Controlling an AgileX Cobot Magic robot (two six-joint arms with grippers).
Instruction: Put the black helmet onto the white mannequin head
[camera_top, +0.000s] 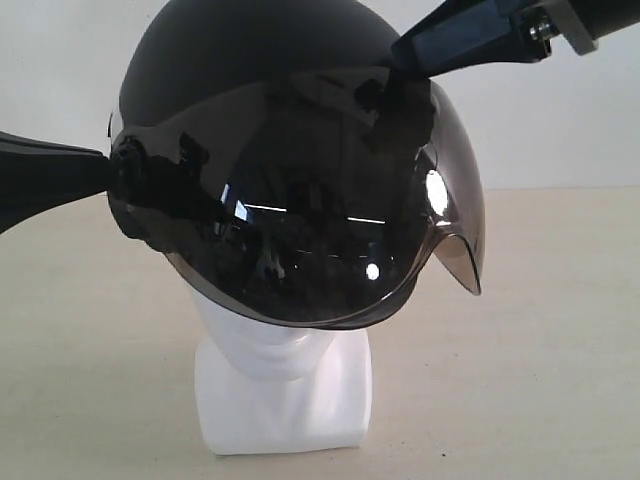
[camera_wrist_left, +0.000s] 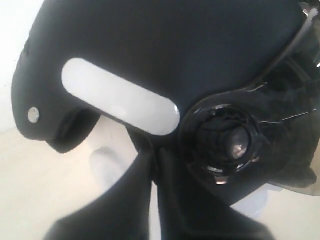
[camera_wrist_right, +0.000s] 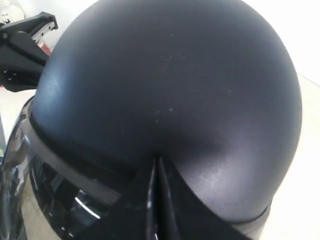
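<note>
Covering: helmet (camera_top: 250, 60) sits over the head (camera_top: 275, 355) and hides everything above the chin.
Head: white, upright on its base block on the table (camera_top: 540, 380); only chin, neck and base show below the helmet.
Visor (camera_top: 300, 220): down across the face, dark and mirror-like, with its lower edge just above the chin.
Left gripper (camera_wrist_left: 152, 162): jaws pressed together. The tips touch the helmet's lower rim between the white stripe (camera_wrist_left: 120, 102) and the round pivot (camera_wrist_left: 230, 142). Whether they pinch anything there cannot be told.
Right gripper (camera_wrist_right: 158, 170): jaws together, with only a thin slit between them. The tips lie against the shell just above the visor's top edge, and it reaches in from the upper right of the exterior view. Whether anything is nipped cannot be told.
Arms: one on each side of the helmet, both touching it.
</note>
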